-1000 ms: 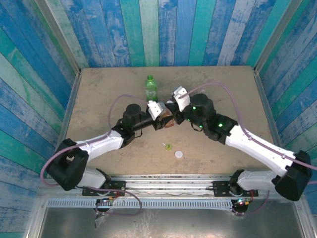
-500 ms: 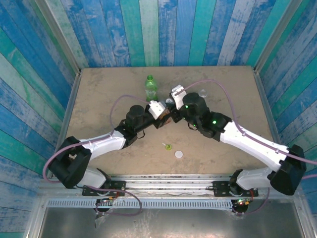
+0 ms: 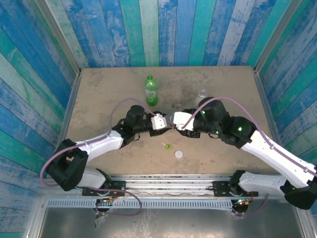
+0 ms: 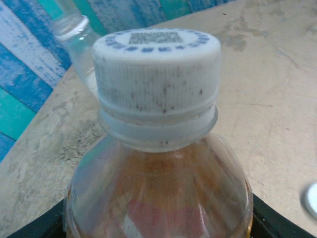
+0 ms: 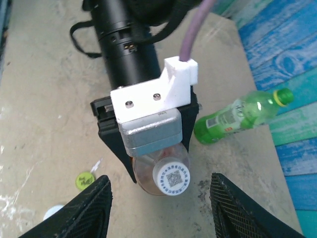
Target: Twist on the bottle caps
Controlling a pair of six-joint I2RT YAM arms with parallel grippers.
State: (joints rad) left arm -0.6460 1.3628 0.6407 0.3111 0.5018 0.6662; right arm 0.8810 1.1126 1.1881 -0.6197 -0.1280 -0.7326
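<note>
The white cap carries a square scan code ringed by unreadable blue print; it sits on the amber bottle, clenched in the left end effector mid-worktop; the right end effector is released, not touching.

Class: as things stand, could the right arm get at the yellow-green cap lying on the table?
Probably yes: the yellow-green cap lies uncovered on the bare table near the right gripper, whose jaws stand open and empty.

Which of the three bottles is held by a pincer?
The amber bottle, with a white cap on, gripped by the left pincer. The green bottle and clear bottle stand free farther back on the table.
</note>
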